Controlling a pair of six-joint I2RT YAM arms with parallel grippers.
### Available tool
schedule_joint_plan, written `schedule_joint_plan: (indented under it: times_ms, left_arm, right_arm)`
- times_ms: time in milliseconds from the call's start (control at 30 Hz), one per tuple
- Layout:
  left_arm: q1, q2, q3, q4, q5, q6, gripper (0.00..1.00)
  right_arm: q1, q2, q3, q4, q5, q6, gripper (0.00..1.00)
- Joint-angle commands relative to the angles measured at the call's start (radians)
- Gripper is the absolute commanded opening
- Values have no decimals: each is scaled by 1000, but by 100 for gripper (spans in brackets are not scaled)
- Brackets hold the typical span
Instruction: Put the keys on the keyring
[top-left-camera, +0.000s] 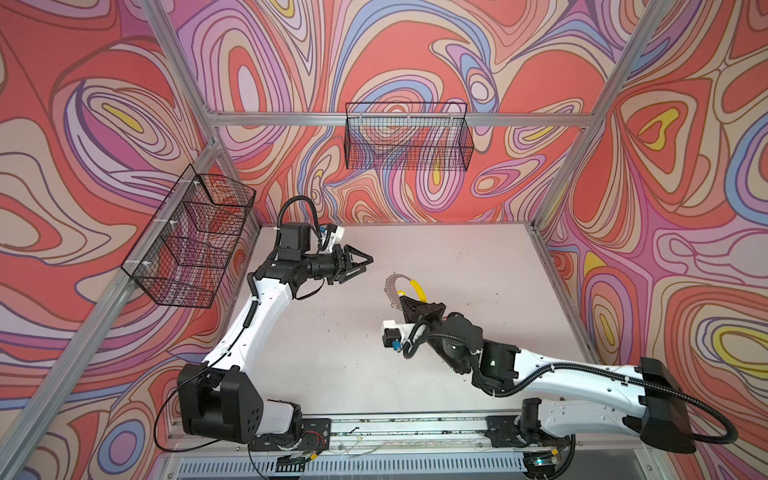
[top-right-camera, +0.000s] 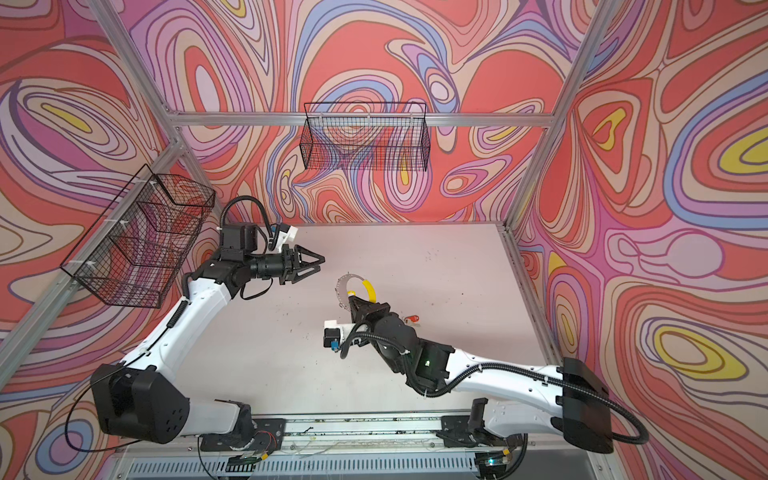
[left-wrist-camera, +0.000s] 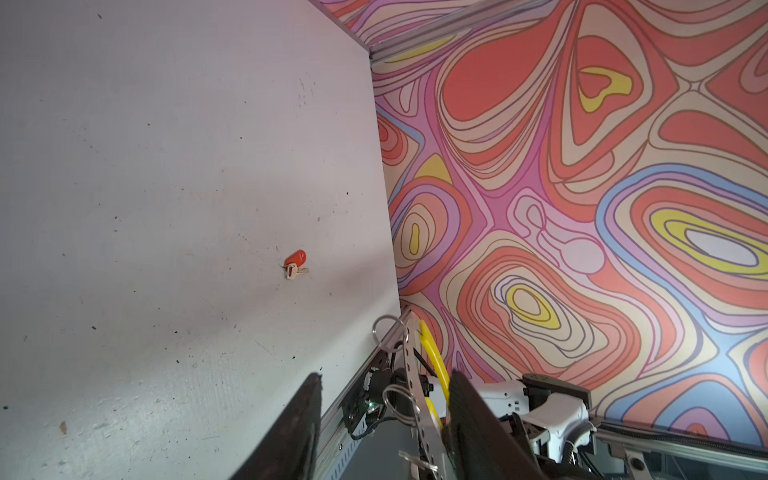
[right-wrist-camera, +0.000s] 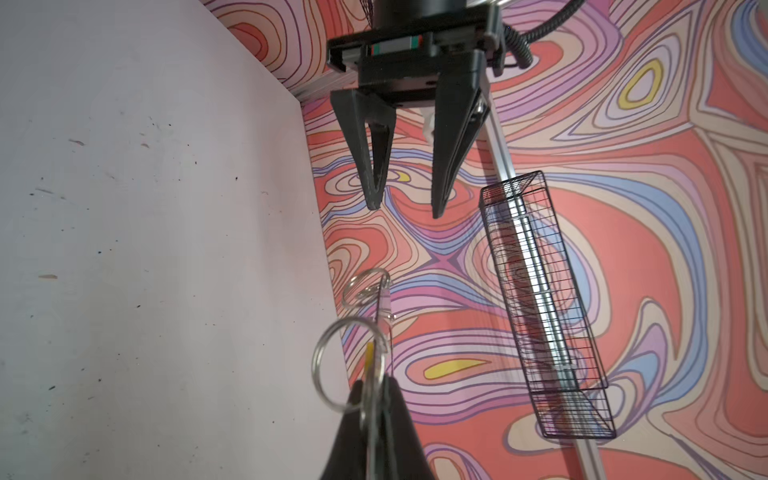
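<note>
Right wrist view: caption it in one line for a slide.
Black right gripper clamps the large flat grey keyring edge-on while the open left gripper faces it empty.

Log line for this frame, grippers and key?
left gripper: open, empty | right gripper: shut on large flat grey keyring | silver key with red oval tag: loose on table

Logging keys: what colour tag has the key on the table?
Red tag, clearest in the left wrist view.
</note>
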Motion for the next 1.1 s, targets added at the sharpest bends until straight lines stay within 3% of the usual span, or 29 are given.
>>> schedule_joint_plan:
  times_ms: [0,133,233,433,633,733,967,1067]
  left_arm:
    - [0,2,-20,24,142,88,52]
    - [0,-40,-93,134,249,57,54]
    - [0,-50,-88,3,239,155,55]
    - [-32,-68,-89,-26,277,176,55]
    - [-133,-41,-72,-116,233,237,56]
    - [-136,-46,-96,-45,237,179,49]
    - [-136,-58,-89,11,283,80,16]
    - [-139,-79,-108,35,293,26,8]
  right_arm:
    - [39,-38,-50,211,27,-206,0]
    - [56,-32,-90,256,26,-253,0]
    - [69,-30,-167,438,-1,-366,0]
    - [69,-21,-165,430,-35,-380,0]
    - [69,-19,-185,469,-60,-393,0]
    - [69,-22,-195,458,-71,-393,0]
    - [69,-31,-211,444,-59,-375,0]
    - [69,-28,-195,399,-31,-345,0]
